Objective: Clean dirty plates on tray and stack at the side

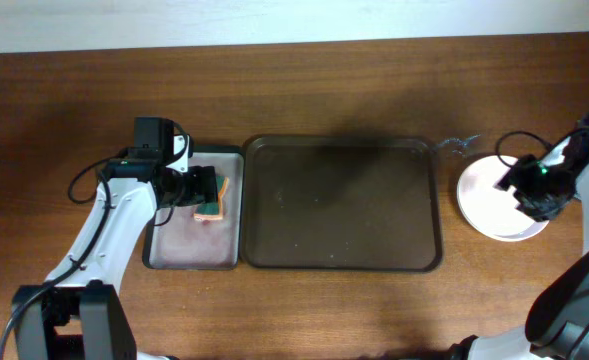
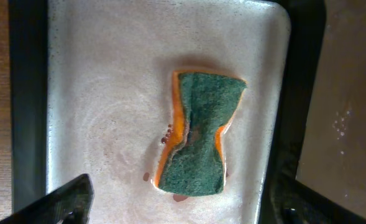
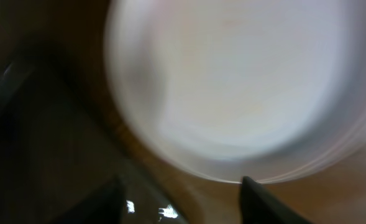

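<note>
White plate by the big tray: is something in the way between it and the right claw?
No, nothing visible. The right claw hangs right over the white plate, and its wrist camera shows the plate, blurry.

1. The surface [image 1: 304, 90] is brown wood with the grain running lengthwise and has a low satin finish.
2. The tray [image 1: 342, 205] is dark brown, smooth and plastic-looking, with a dull sheen and a few pale specks.
3. The smaller tray [image 2: 139, 74] near the left edge has a black rim. Its pale pinkish-grey floor is finely speckled and wet-looking, with faint swirl marks.
4. The sponge [image 2: 201, 134] has a rough, fibrous green scouring face over soft orange foam.
5. The plate [image 1: 486, 195] near the right edge is white, smooth and softly glossy.
</note>
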You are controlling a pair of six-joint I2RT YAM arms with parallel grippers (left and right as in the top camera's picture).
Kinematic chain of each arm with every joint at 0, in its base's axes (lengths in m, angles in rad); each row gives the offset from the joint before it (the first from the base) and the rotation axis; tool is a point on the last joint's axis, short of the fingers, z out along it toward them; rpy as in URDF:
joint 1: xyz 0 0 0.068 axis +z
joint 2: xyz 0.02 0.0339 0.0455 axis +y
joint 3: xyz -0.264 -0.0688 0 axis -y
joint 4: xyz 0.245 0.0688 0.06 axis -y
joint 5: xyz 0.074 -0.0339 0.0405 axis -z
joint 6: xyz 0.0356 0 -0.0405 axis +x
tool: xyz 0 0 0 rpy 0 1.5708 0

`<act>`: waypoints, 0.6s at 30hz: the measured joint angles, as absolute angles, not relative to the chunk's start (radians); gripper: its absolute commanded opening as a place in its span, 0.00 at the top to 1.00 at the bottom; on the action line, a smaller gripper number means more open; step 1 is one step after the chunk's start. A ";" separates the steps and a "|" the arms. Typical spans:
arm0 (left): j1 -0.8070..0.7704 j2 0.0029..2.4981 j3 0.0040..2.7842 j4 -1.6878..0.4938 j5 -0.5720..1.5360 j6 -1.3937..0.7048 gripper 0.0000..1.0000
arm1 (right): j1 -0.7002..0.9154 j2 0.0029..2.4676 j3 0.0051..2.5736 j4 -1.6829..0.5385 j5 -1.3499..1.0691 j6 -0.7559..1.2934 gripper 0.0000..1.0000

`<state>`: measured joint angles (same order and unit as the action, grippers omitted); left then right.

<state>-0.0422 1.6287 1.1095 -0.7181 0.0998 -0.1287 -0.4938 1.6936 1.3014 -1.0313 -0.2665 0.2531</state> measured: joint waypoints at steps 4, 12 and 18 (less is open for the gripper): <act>-0.036 1.629 1.110 -0.728 0.106 -0.150 0.01 | -0.334 1.694 1.301 -1.058 -0.357 0.136 0.12; -0.036 1.628 1.114 -1.018 0.117 -0.181 0.01 | -0.089 1.694 1.301 -1.200 -0.240 0.101 0.03; -0.036 1.492 1.036 -1.008 0.117 -0.181 0.01 | -0.089 1.565 1.252 -1.187 -0.195 0.101 0.01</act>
